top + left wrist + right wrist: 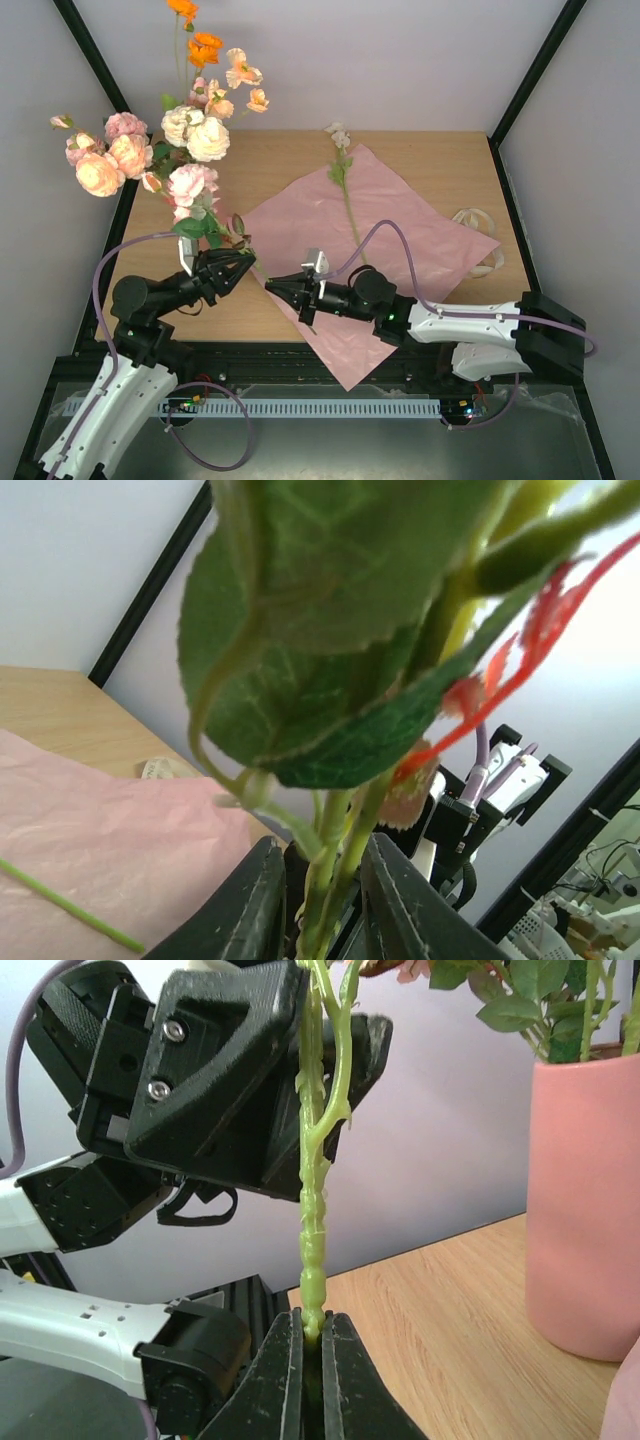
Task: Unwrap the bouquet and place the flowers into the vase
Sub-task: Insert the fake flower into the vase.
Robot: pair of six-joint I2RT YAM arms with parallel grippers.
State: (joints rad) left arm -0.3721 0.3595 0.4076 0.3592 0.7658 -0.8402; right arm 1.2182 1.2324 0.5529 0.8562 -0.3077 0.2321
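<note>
Since the right gripper (311,1355) is closed tight on the flower stem (312,1210) above its foot and the left gripper (322,865) brackets it higher, grip undeterminable, lift the foot over the vase (585,1210) near the tabletop's (440,160) left edge.

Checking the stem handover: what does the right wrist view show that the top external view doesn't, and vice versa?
Only the right wrist: the stem pinched partway up in the right gripper's shut fingers, and the vase's side. Only the top external: the wrapping sheet with one loose flower lying on it, and the ribbon beyond. Both: the left gripper around that stem, above the right one.
</note>
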